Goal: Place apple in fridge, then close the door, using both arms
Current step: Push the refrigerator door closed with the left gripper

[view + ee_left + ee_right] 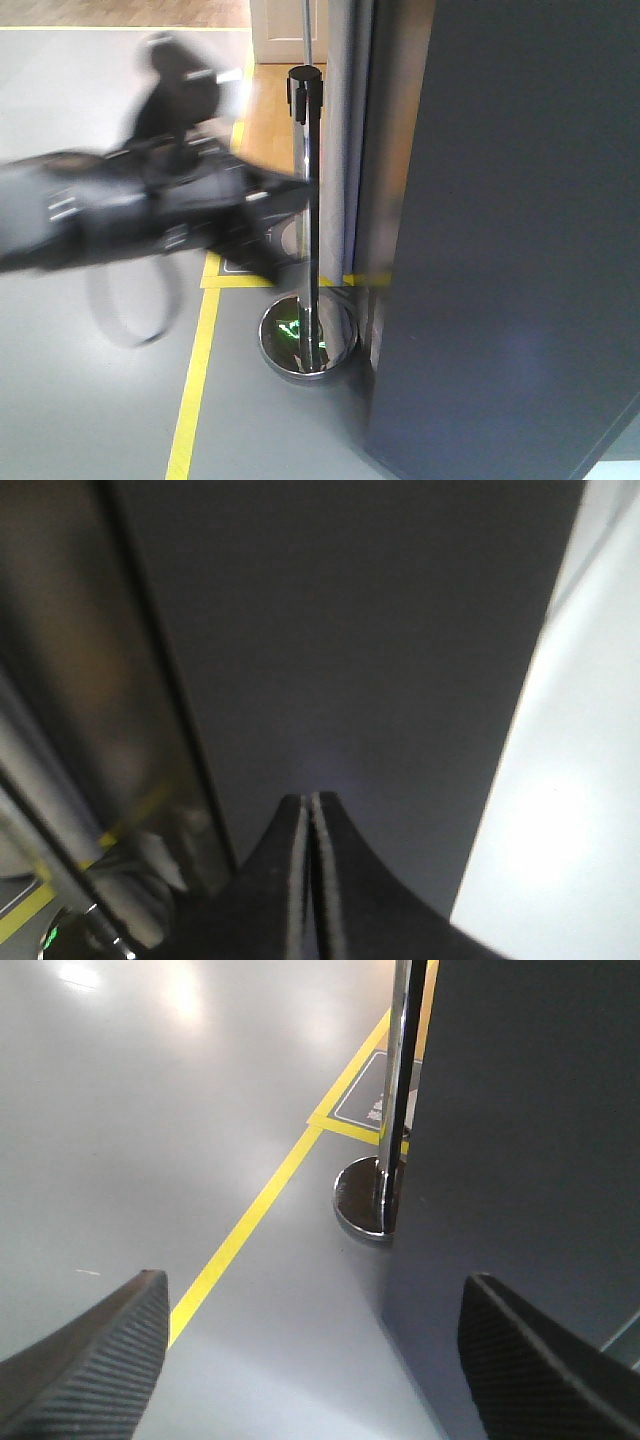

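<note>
A tall dark grey door point(510, 230) fills the right of the front view, showing only its outer face. The same grey face point(350, 630) fills the left wrist view, close ahead of my left gripper point(308, 798), which is shut with nothing between its fingers. A black arm point(150, 200) stretches in from the left of the front view, blurred by motion. My right gripper point(313, 1290) hangs open and empty over the grey floor, with the door's lower edge point(500, 1160) just to its right. The apple and the fridge's white inside are out of view.
A chrome stanchion post point(310, 200) on a round base point(308, 340) stands just left of the door, and shows as the post point(400, 1060) in the right wrist view. Yellow tape lines point(195, 380) run along the grey floor point(150, 1110). A white curtain or wall point(340, 130) lies behind.
</note>
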